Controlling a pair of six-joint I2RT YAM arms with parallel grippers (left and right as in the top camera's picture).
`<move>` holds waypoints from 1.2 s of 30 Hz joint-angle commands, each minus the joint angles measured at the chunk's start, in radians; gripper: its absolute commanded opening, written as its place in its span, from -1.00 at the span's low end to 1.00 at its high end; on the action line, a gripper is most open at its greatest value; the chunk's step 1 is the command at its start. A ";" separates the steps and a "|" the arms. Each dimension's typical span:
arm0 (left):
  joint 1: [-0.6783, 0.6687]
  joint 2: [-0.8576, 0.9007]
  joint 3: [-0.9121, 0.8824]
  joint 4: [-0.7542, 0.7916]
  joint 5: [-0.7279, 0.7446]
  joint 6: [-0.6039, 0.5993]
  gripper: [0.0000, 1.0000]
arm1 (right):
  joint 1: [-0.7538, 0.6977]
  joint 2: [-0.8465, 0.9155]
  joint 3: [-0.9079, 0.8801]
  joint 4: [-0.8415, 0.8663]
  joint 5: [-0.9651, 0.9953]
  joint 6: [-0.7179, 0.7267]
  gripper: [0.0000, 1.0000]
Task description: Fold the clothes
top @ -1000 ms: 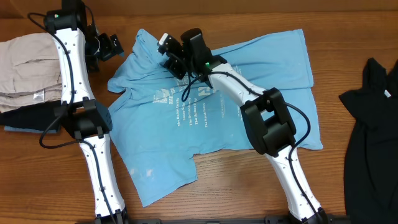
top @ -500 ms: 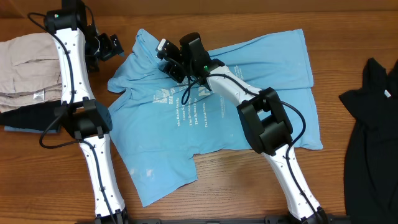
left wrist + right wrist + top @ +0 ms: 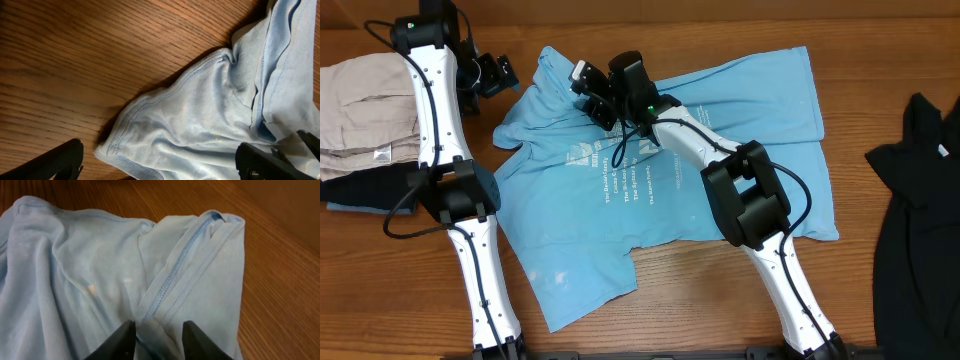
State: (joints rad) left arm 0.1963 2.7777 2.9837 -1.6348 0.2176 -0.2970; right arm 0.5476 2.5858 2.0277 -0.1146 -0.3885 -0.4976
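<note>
The light blue T-shirt (image 3: 580,220) lies spread on the wooden table, white lettering up, its upper left part rumpled. My right gripper (image 3: 588,85) is at the shirt's top left, near the collar. In the right wrist view its fingers (image 3: 159,335) are part open around a raised fold of the T-shirt (image 3: 75,270) beside a stitched seam. My left gripper (image 3: 498,72) is at the left sleeve. In the left wrist view its fingers (image 3: 160,160) are wide open, with the sleeve hem of the T-shirt (image 3: 200,115) lying between them on the table.
A folded beige garment (image 3: 360,105) lies at the far left, with a dark cloth (image 3: 360,190) under its front edge. A black garment (image 3: 920,200) lies at the right edge. Bare wood (image 3: 700,300) shows in front of the shirt.
My right gripper has stayed at nearly the same spot by the shirt's top edge while its fingers closed a little. The left arm has not moved.
</note>
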 commanded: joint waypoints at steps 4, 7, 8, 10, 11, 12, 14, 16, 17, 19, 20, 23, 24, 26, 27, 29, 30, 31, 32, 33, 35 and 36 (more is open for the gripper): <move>-0.009 0.003 0.023 -0.002 0.018 -0.006 1.00 | -0.003 0.024 0.002 0.021 -0.009 0.000 -0.23; -0.009 0.003 0.023 -0.002 0.018 -0.006 1.00 | -0.003 0.025 0.002 0.024 -0.009 0.000 -0.16; -0.009 0.003 0.023 -0.002 0.018 -0.006 1.00 | -0.003 0.025 0.002 0.024 -0.009 0.000 -0.17; -0.009 0.003 0.023 -0.002 0.018 -0.006 1.00 | -0.003 0.025 0.002 0.024 -0.009 0.000 -0.15; -0.009 0.003 0.023 -0.002 0.018 -0.006 1.00 | -0.003 0.026 0.001 0.024 -0.009 -0.001 -0.14; -0.009 0.003 0.023 -0.002 0.018 -0.006 1.00 | -0.003 0.026 0.000 0.024 -0.009 -0.001 -0.14; -0.009 0.003 0.023 -0.002 0.018 -0.006 1.00 | -0.003 0.026 0.000 0.024 -0.009 -0.001 -0.16; -0.009 0.003 0.023 -0.002 0.018 -0.006 1.00 | -0.003 0.026 0.000 0.023 -0.009 0.000 -0.12; -0.009 0.003 0.023 -0.002 0.018 -0.006 1.00 | -0.003 0.026 0.000 0.024 -0.009 -0.001 -0.12; -0.009 0.003 0.023 -0.002 0.018 -0.006 1.00 | -0.003 0.031 0.000 0.020 -0.009 -0.001 -0.12; -0.009 0.003 0.023 -0.002 0.018 -0.006 1.00 | -0.003 0.034 0.000 0.016 -0.008 -0.001 -0.12; -0.009 0.003 0.023 -0.002 0.018 -0.006 1.00 | -0.003 0.044 0.000 0.016 -0.006 -0.001 -0.11; -0.009 0.003 0.023 -0.002 0.018 -0.006 1.00 | -0.003 0.046 0.000 0.019 -0.006 0.000 -0.13; -0.009 0.003 0.023 -0.002 0.018 -0.006 1.00 | -0.003 0.046 0.000 0.018 -0.006 -0.001 -0.19; -0.009 0.003 0.023 -0.002 0.018 -0.006 1.00 | -0.003 0.050 0.000 0.016 -0.006 -0.001 -0.19; -0.009 0.003 0.023 -0.002 0.018 -0.006 1.00 | -0.003 0.060 0.000 0.017 -0.006 -0.001 -0.20; -0.009 0.003 0.023 -0.002 0.018 -0.006 1.00 | -0.003 0.063 0.000 0.021 -0.006 -0.001 -0.21; -0.009 0.003 0.023 -0.002 0.018 -0.006 1.00 | -0.003 0.063 0.000 0.034 -0.006 0.000 -0.21; -0.009 0.003 0.023 -0.002 0.018 -0.006 1.00 | -0.003 0.063 0.001 0.049 -0.006 0.011 -0.21; -0.009 0.003 0.023 -0.002 0.018 -0.006 1.00 | -0.004 0.063 0.001 0.063 -0.006 0.033 -0.18; -0.009 0.003 0.023 -0.002 0.018 -0.006 1.00 | -0.008 0.063 0.003 0.088 -0.006 0.083 -0.10; -0.009 0.003 0.023 -0.002 0.018 -0.006 1.00 | -0.008 0.063 0.003 0.088 -0.007 0.083 -0.09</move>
State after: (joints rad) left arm 0.1963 2.7777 2.9837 -1.6348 0.2176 -0.2970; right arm 0.5446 2.6293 2.0277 -0.0349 -0.3885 -0.4553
